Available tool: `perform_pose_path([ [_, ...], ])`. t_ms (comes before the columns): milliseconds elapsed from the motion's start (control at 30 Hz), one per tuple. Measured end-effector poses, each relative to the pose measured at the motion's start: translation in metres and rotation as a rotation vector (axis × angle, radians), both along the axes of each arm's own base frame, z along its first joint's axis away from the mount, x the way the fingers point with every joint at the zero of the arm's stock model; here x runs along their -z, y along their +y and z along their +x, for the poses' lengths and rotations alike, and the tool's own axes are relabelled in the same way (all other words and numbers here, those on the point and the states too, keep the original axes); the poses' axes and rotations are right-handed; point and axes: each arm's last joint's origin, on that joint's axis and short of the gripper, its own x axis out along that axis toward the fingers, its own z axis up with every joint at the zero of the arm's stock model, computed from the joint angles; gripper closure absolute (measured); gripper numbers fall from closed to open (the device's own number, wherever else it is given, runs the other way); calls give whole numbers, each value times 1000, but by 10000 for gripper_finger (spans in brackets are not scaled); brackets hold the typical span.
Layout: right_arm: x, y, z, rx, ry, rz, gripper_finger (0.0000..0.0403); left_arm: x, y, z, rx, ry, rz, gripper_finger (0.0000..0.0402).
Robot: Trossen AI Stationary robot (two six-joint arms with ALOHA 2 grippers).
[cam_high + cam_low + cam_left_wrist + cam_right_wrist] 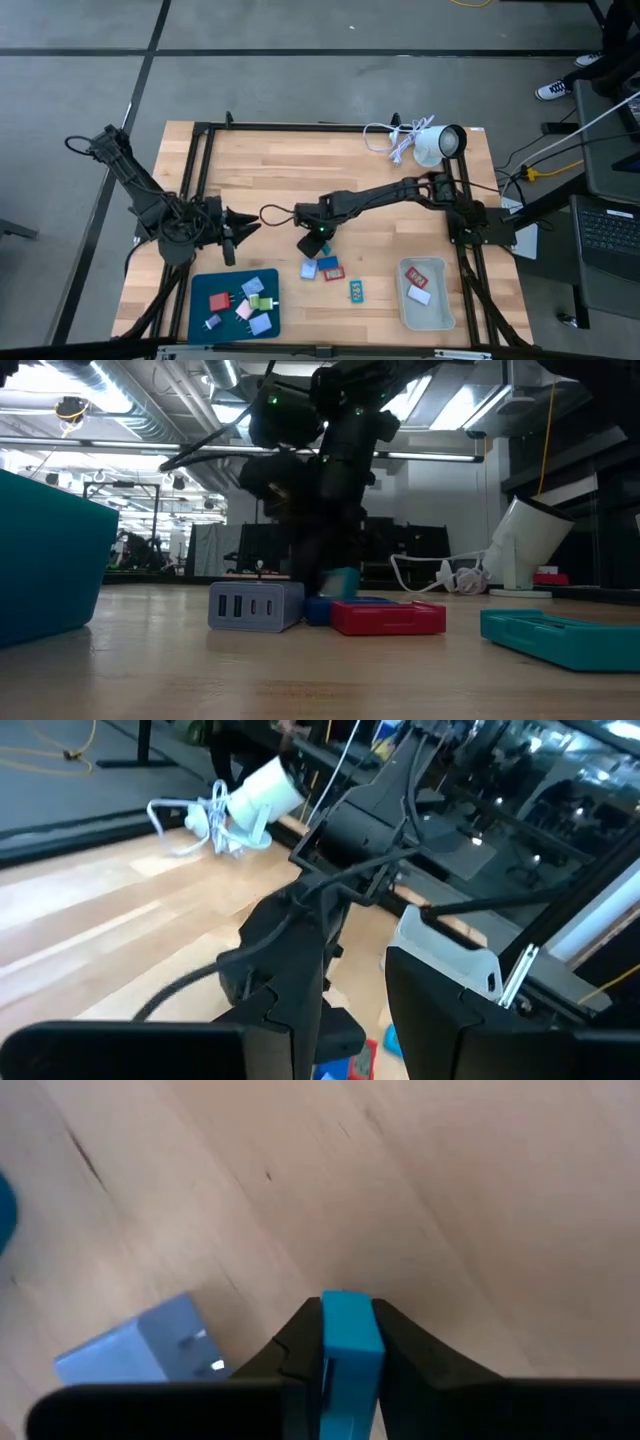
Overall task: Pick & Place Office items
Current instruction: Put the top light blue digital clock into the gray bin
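Observation:
My right gripper (311,244) reaches to the table's middle and is shut on a small blue piece (350,1342), which also shows under the gripper in the low view (343,582). Just in front of it, a grey-white charger block (308,268), a red piece (331,266), a blue piece (322,275) and a teal piece (356,290) lie flat on the wood. My left gripper (236,232) waits open at the table's left, behind the blue tray (200,310) that holds several colourful pieces. My right gripper pinches the blue piece on its two flat sides (350,1315), one dark finger (298,1345) on each side, coming from above and pointing down. The piece stands on edge between the fingers, close over the wood; whether its lower end touches the table I cannot tell.
A grey tray (440,318) near the right front corner holds a red and a white piece. The white lamp (438,143) with its cord lies at the far right. Black frame rails run along the table's left and right sides. Bare wood lies between the arms and the far edge.

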Motion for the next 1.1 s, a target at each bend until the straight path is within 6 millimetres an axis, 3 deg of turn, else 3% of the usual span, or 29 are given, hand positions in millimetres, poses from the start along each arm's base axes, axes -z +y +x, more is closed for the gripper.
perform_pose_path([
  [67, -17, -9, -2, -5, -37, -34, 342, -3, -1, 1, -2, -17, 11, 295],
  [233, -84, -43, -21, 21, -151, -154, 342, -6, -1, 2, -2, -28, 42, 295],
  [367, -144, -60, -58, 41, -194, -246, 342, -6, -1, 2, -4, -27, 44, 295],
  [500, -187, -56, -105, 37, -138, -323, 342, -6, -1, 2, -4, -27, 43, 295],
  [633, -215, -30, -150, 48, -112, -317, 342, -6, -1, 2, -3, -26, 44, 295],
  [733, -205, 3, -178, 55, -62, -252, 342, -6, -1, 2, -4, -23, 48, 295],
  [967, -141, 85, -231, 86, 58, 22, 342, -4, 1, 6, 29, -6, 19, 295],
  [1100, -119, 109, -249, 115, 113, 44, 342, 2, 9, 21, 79, 58, -17, 295],
])
